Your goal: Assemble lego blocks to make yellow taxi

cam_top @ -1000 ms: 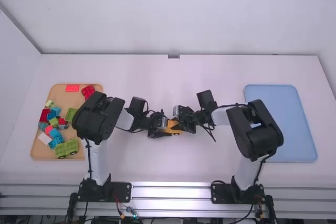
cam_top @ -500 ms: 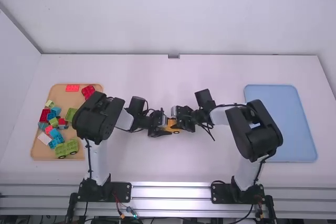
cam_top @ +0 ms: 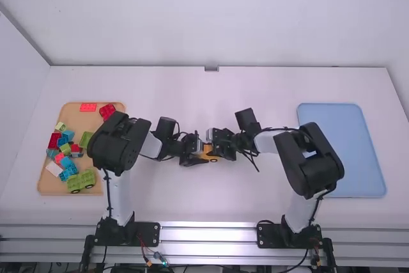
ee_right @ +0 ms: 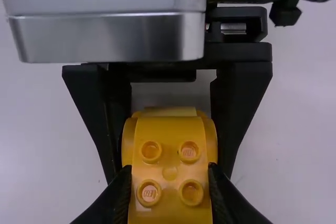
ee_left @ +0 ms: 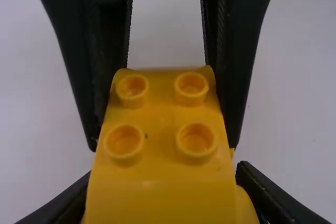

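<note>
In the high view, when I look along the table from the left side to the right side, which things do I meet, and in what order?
Tan tray with blocks → left claw → yellow toy piece → right claw → blue tray

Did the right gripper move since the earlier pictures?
Yes, a little: in the high view, the right gripper has shifted left, farther from the blue tray.

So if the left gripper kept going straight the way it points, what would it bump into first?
Most likely the right gripper, which faces the left gripper head-on across the yellow lego between them. How much room is left between their fingertips is hard to judge.
</note>
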